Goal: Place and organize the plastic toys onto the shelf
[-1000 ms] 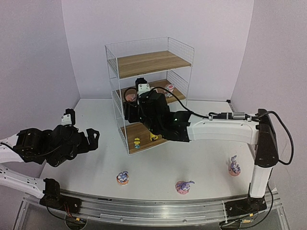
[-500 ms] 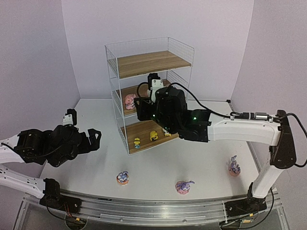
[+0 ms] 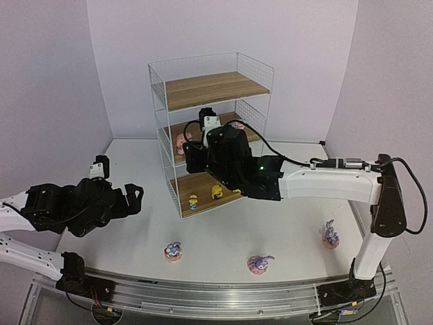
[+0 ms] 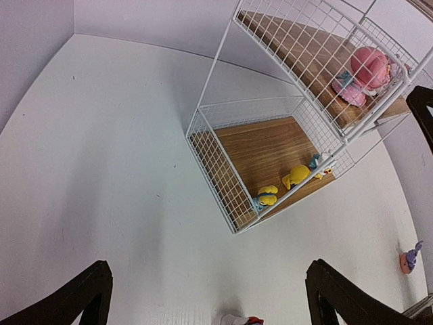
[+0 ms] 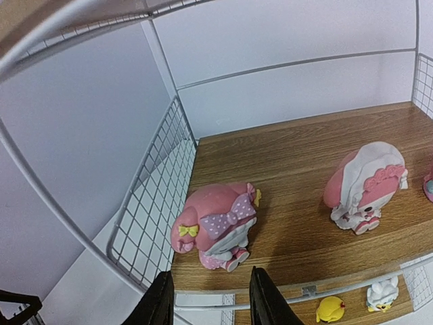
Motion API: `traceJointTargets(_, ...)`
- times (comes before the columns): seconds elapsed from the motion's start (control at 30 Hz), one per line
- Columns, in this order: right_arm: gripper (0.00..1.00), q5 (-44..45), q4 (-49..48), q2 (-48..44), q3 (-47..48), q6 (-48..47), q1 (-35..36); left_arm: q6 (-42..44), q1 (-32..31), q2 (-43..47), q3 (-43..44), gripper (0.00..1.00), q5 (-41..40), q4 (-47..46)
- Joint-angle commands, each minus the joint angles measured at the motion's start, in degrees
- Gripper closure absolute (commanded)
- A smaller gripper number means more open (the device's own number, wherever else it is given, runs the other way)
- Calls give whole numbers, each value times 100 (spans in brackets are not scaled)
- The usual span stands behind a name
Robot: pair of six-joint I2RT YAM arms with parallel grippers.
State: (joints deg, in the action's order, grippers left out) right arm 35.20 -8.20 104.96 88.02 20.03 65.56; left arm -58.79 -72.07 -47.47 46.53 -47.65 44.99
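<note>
The shelf [image 3: 210, 88] stands at the back of the table. My right gripper [image 3: 193, 157] is part shut and empty at the front left of its middle board, just short of a pink-white toy [image 5: 216, 223] lying there, with both fingers [image 5: 159, 301] in front of the board's edge. Two more pink-white toys [image 5: 365, 183] stand further right on that board. Yellow and white toys [image 3: 193, 201] sit on the bottom board [image 4: 270, 145]. Three purple bunnies [image 3: 173, 251] [image 3: 259, 263] [image 3: 330, 234] stand on the table in front. My left gripper [image 3: 132, 198] is open and empty above the table's left side.
The shelf's top board [image 3: 216, 87] holds nothing. The wire side panel [image 5: 145, 210] of the shelf is close to my right gripper's left finger. In the left wrist view a bunny [image 4: 237, 319] shows at the bottom edge between the fingers.
My right arm pulled back and to the right from the shelf, then shifted left again in front of the middle board. The pink-white toy at its left end lies on its side. The left arm hardly moved.
</note>
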Motion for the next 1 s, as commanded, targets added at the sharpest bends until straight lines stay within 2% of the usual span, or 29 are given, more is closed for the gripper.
traceJointTargets(0.0, 66, 186, -49, 254, 370, -63, 27, -52, -22, 123, -52, 0, -15, -95)
traceJointTargets(0.97, 66, 836, -540, 899, 782, -24, 27, -21, -21, 273, -126, 0, -55, -118)
